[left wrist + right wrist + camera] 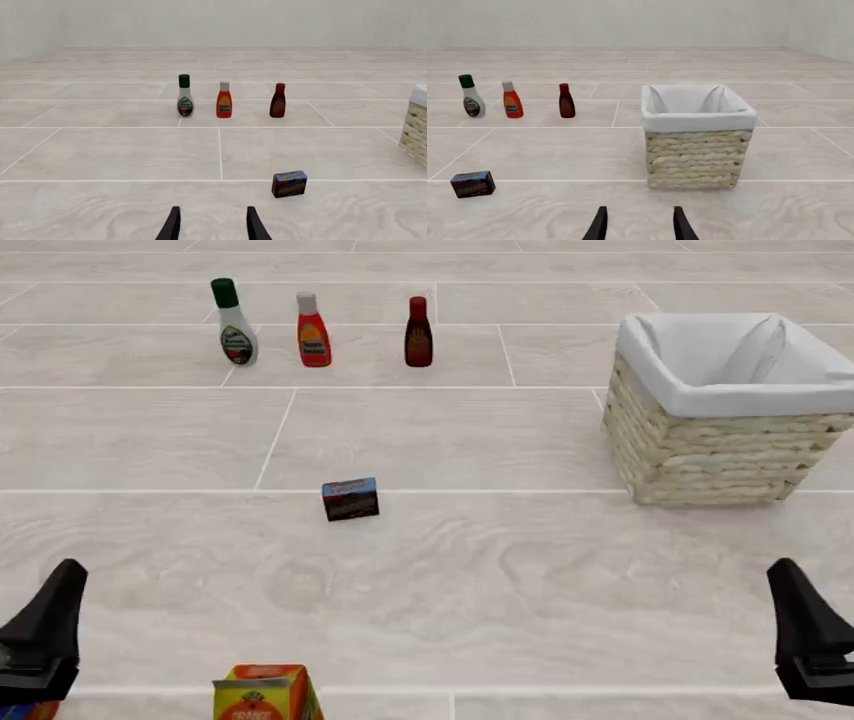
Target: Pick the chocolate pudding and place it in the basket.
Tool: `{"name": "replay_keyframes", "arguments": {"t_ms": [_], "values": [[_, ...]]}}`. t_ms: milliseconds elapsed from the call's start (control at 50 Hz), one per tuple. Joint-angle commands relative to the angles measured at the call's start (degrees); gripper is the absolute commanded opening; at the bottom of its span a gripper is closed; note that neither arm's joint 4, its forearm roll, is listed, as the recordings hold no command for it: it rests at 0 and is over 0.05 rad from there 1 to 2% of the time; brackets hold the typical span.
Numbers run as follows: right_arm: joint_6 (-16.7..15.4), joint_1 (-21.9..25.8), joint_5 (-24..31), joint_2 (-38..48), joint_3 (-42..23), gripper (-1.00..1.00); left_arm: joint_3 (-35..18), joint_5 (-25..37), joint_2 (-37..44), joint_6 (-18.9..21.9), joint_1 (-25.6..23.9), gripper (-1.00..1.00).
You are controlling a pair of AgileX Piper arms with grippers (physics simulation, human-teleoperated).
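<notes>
The chocolate pudding (350, 499), a small dark brown carton with a light blue top, lies on the table's middle, left of centre; it also shows as the pudding (289, 183) and the pudding (472, 184). The basket (694, 455), woven wicker with a white liner, stands at the right; the right wrist view shows the basket (694, 155) straight ahead. My left gripper (212, 226) is open and empty, well short of the pudding. My right gripper (639, 225) is open too, with nothing between its fingers. In the front view, the left gripper (47, 635) and right gripper (807, 640) sit at the near corners.
Three bottles stand in a row at the far left: a white one with a green cap (234, 324), an orange-red one (312, 332) and a dark red one (418, 333). An orange juice carton (264, 693) stands at the near edge by the left arm.
</notes>
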Motion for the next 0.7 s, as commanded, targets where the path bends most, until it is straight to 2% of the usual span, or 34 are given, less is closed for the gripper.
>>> {"name": "replay_keyframes", "arguments": {"t_ms": [20, 540, 580, 700], "values": [[-0.2, -0.2, 0.0, 0.3, -0.1, 1.0, -0.1, 0.0, 0.1, 0.0, 0.2, 1.0], [-0.3, -0.1, 0.4, 0.4, -0.4, 1.0, -0.1, 0.1, -0.1, 0.1, 0.2, 1.0], [-0.4, 0.1, 0.8, 0.6, -1.0, 1.0, -0.1, 0.1, -0.1, 0.1, 0.2, 1.0], [-2.5, 3.1, 2.9, 4.3, -8.2, 1.0, -0.9, 0.9, -0.1, 0.1, 0.2, 1.0]]}}
